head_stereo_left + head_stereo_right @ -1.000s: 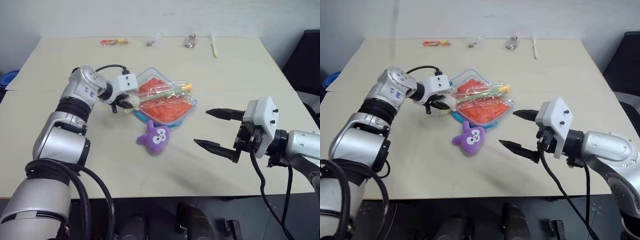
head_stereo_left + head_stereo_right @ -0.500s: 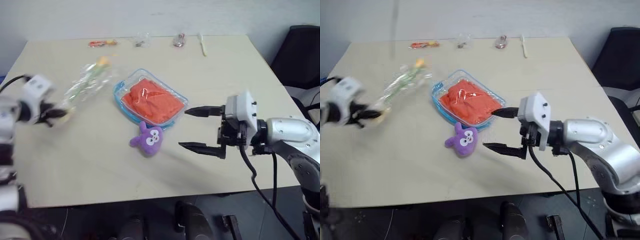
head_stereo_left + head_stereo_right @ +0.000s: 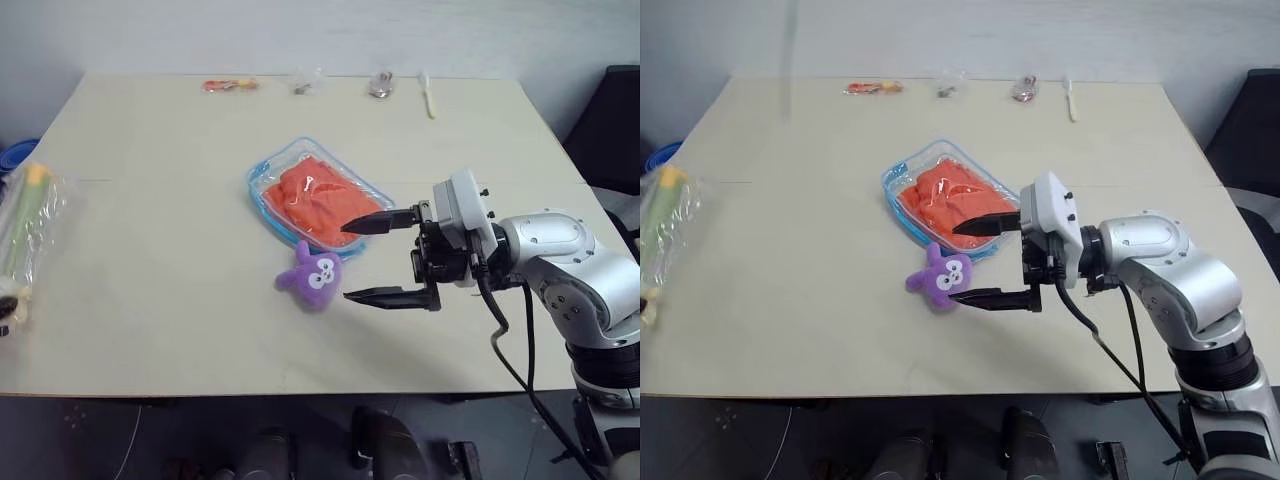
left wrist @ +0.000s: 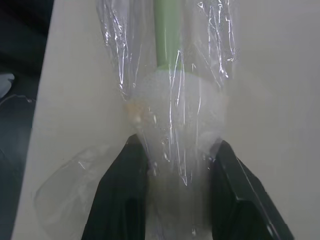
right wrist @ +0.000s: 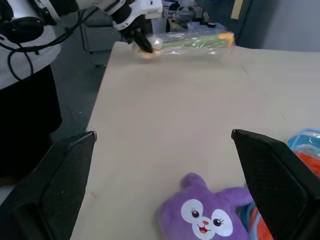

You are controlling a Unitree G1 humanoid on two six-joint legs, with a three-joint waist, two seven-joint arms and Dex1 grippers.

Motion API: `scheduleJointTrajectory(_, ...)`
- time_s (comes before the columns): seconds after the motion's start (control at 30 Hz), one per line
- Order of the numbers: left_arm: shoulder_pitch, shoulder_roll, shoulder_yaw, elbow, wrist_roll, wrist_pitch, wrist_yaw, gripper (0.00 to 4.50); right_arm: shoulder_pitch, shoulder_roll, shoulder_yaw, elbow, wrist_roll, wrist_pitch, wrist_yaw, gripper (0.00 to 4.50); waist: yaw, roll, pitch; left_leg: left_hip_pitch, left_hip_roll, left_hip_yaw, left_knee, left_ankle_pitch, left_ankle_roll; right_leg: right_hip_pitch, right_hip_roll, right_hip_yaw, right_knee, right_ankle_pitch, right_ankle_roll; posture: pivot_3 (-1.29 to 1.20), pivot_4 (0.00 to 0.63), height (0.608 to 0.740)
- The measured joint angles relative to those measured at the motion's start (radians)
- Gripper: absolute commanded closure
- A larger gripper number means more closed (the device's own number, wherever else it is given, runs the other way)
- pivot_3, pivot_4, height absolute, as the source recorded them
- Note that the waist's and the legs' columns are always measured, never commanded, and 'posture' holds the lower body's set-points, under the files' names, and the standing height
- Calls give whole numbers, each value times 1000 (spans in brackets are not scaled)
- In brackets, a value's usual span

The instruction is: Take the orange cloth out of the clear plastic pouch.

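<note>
1. The clear plastic pouch [image 3: 318,196] with its light blue rim lies flat on the table [image 3: 150,300], a little above the middle of the head view.
2. The orange cloth [image 3: 315,203] is inside the pouch, folded and showing through the plastic.
3. A purple plush toy [image 3: 311,281] lies just below the pouch's lower edge, close to it; whether they touch cannot be told.
4. The right gripper [image 3: 382,259] reaches in from the right of the frame. Its two black fingers are spread wide and hold nothing: the upper fingertip shows over the pouch's right edge, the lower one points at the plush toy.
5. At the far left edge of the frame, the left gripper [image 4: 177,197] has its fingers on either side of the tail end of a crinkly clear bag [image 3: 25,225], which holds a yellow-green brush [image 4: 167,35].
6. Along the table's far edge, at the top of the frame, lie several small items [image 3: 300,83].
</note>
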Motion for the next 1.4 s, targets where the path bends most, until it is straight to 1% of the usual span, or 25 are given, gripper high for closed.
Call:
scheduleJointTrajectory(0.03,8,0,3,0,-3,3,6,1602,0,2,0,2,-1,-1,1,0,-1,0,0,0,0,0,0,0,0,0,0,-1,0,0,0,0,150,740)
scheduleJointTrajectory(0.1,23,2,14,0,-12,6,19,876,0,3,0,6,-10,-1,1,0,-4,0,0,1,0,1,0,0,0,0,0,-1,0,0,0,0,150,740)
scheduleJointTrajectory(0.2,46,15,23,-1,-21,1,29,7,1,3,0,7,-17,0,1,0,-6,0,0,1,0,1,-1,0,0,0,0,-1,0,0,0,0,150,740)
scheduleJointTrajectory(0.27,53,42,29,4,-30,-30,23,7,6,2,-4,7,-21,1,-1,0,-6,0,0,1,1,1,-1,0,0,0,-1,-1,0,-1,-1,0,150,740)
scheduleJointTrajectory(0.33,9,90,43,19,-77,-88,-19,7,18,-2,-11,5,-23,3,-8,0,-2,-1,-1,0,1,0,-1,0,0,0,-1,-2,1,-1,-2,0,150,740)
scheduleJointTrajectory(0.4,-61,148,63,36,-149,-173,-97,7,29,-6,-15,0,-22,7,-17,0,2,-2,-1,0,1,0,-1,0,0,0,-2,-2,0,-1,-2,0,150,740)
scheduleJointTrajectory(0.47,-120,198,61,26,-231,-284,-216,7,45,-11,-29,-16,-20,13,-32,0,2,-1,-1,1,0,1,-1,0,-1,0,-3,-3,0,-1,-2,0,150,740)
scheduleJointTrajectory(0.5,-161,217,23,6,-277,-354,-295,7,56,-15,-44,-23,-19,20,-42,0,4,-1,-1,0,0,1,-1,0,-1,0,-3,-4,0,-1,-2,0,150,740)
scheduleJointTrajectory(0.53,-222,224,-48,-2,-297,-429,-357,7,70,-22,-60,-34,-18,27,-56,0,7,0,-1,1,-1,2,-1,0,-1,0,-3,-4,0,-1,-2,0,150,740)
scheduleJointTrajectory(0.57,-283,227,-133,3,-295,-503,-401,7,77,-25,-66,-43,-17,32,-68,0,9,1,-1,0,-2,4,-1,0,-1,0,-3,-4,1,-1,-2,0,150,740)
scheduleJointTrajectory(0.6,-367,225,-256,22,-280,-600,-446,7,86,-28,-73,-61,-15,38,-81,0,11,2,-1,0,-5,7,0,0,-1,1,-2,-4,1,-1,-2,0,150,740)
scheduleJointTrajectory(0.63,-447,212,-378,61,-242,-701,-478,7,94,-33,-83,-77,-9,47,-92,0,8,2,-1,1,-7,9,0,0,-1,1,-2,-4,2,-1,-2,0,150,740)
scheduleJointTrajectory(0.67,-537,178,-486,132,-181,-805,-496,7,109,-40,-100,-90,-6,52,-106,0,5,2,-1,2,-7,10,-1,0,-1,0,-1,-4,2,-1,-2,0,150,740)
scheduleJointTrajectory(0.7,-665,116,-599,247,-91,-933,-502,7,125,-47,-117,-103,-4,61,-125,0,10,2,-1,2,-7,10,0,1,-2,1,-1,-4,3,-1,-2,0,150,740)
scheduleJointTrajectory(0.73,-771,62,-687,352,-13,-1045,-497,7,132,-48,-127,-114,1,71,-144,0,13,1,-2,1,-7,10,0,1,-1,1,0,-5,3,-1,-1,0,150,740)
scheduleJointTrajectory(0.8,-954,-56,-872,587,145,-1277,-466,7,149,-50,-146,-166,17,90,-185,0,9,-1,-3,1,-8,11,0,2,-1,0,-1,-5,2,0,-1,0,150,740)
scheduleJointTrajectory(0.87,-1105,-161,-989,804,271,-1427,-383,7,175,-56,-181,-212,36,109,-229,0,6,-3,-2,0,-9,12,-1,0,1,0,-1,-8,0,0,0,0,150,740)
scheduleJointTrajectory(0.97,-1265,-270,-1132,1031,446,-1578,-198,7,232,-66,-241,-284,69,148,-306,0,-5,-5,-2,1,-9,17,-5,-1,4,-1,-4,-14,-3,0,1,0,150,740)
scheduleJointTrajectory(1.1,-1340,-348,-1259,1177,611,-1620,25,7,289,-87,-317,-383,129,198,-400,0,-19,-5,-2,2,-9,19,-6,-2,6,-2,-6,-18,-4,1,1,0,150,740)
scheduleJointTrajectory(1.23,-1347,-390,-1309,1240,679,-1613,118,7,328,-105,-382,-433,180,226,-478,0,-15,-6,-2,1,-8,18,-4,-2,6,-1,-7,-19,-2,1,2,0,150,740)
scheduleJointTrajectory(1.37,-1355,-403,-1337,1263,723,-1589,203,7,356,-136,-419,-451,216,233,-521,0,-6,-6,-2,1,-8,18,-4,-2,7,-1,-7,-19,-2,1,2,0,150,740)
scheduleJointTrajectory(1.4,-1355,-412,-1339,1264,727,-1578,220,190,362,-143,-427,-451,226,234,-528,0,-2,-6,-2,1,-8,18,-4,-2,7,-1,-8,-19,-2,2,2,0,150,740)
